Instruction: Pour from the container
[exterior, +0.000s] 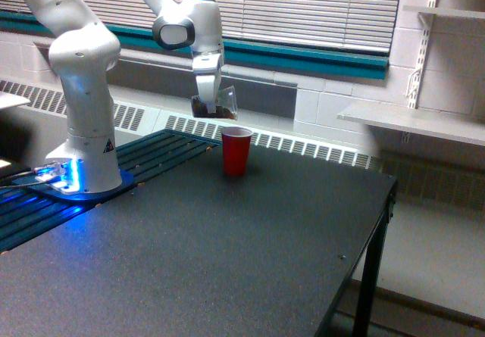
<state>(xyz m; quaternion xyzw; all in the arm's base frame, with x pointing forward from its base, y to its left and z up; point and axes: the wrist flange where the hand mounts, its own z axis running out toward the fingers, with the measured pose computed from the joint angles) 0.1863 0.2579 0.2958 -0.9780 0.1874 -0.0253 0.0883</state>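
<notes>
Red cup (236, 151) upright on blk table (250, 254).

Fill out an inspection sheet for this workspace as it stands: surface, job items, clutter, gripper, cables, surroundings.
Surface: dark table, bare apart from the items below.
Job's things: clear container with brown material, held in the air, up and to the exterior view's left of the red cup; the cup stands upright on the table, open mouth up.
Clutter: nothing seen.
Gripper: gripper pointing down, shut on the container.
Cables: thin leads at the blue-lit arm base; too small to trace.
Surroundings: window blinds, radiator grille, wall shelves on the exterior view's right.
</notes>
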